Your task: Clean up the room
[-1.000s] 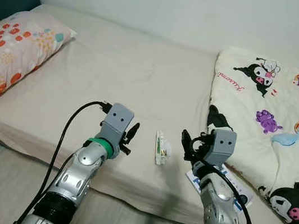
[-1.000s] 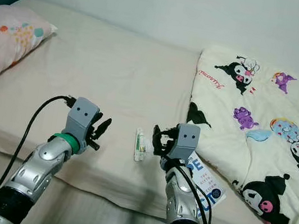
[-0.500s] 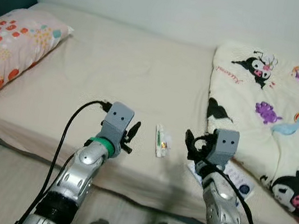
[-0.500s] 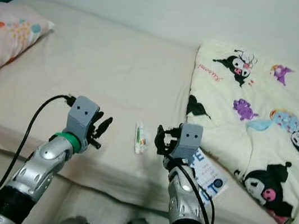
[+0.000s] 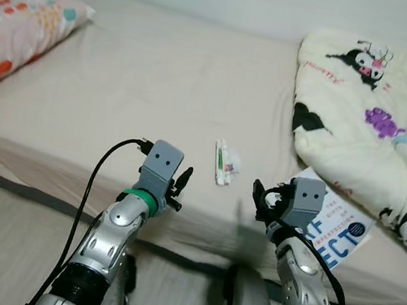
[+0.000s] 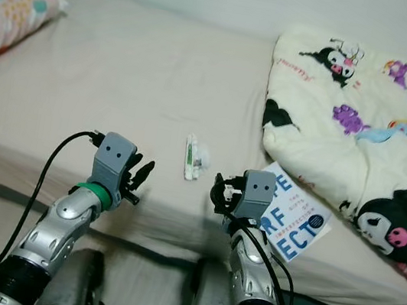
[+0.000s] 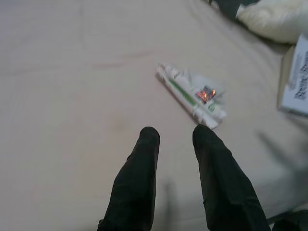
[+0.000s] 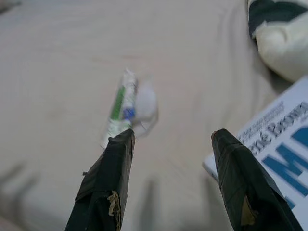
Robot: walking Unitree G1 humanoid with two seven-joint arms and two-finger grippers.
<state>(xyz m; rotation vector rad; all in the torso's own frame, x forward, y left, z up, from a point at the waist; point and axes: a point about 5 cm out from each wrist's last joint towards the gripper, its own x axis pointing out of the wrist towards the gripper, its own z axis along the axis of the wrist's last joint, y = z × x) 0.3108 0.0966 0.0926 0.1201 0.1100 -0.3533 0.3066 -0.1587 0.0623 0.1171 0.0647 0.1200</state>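
- Since the earlier frames the whole head view has shifted: the bed edge now sits higher in the picture and floor shows under the arms, so the camera has moved; the wrapper and book lie on the sheet as before, wrapper to the left of book.
- The book, earlier partly covered behind the right arm, now shows more of its blue-lettered white cover.
- Left gripper: held over the near edge of the bed, fingers close together with a narrow gap between them, nothing held.
- Right gripper: also over the near edge, fingers spread wide apart, nothing between them.
- Wrapper: a small white packet with a green stripe and a crumpled clear part, flat on the sheet. It lies between the two grippers and a little beyond both sets of fingertips, apart from each. In the right wrist view it sits just ahead of one finger; in the left wrist view it lies ahead of the fingertips, angled.
- Book: flat on the sheet just beside the right gripper, on its outer side, close beside the edge of the blanket.
- Blanket: cream with cartoon prints, bunched on the bed beyond and outward of the right gripper.
- Pillow: pink with dots, well away from the left gripper, on its outer far side.
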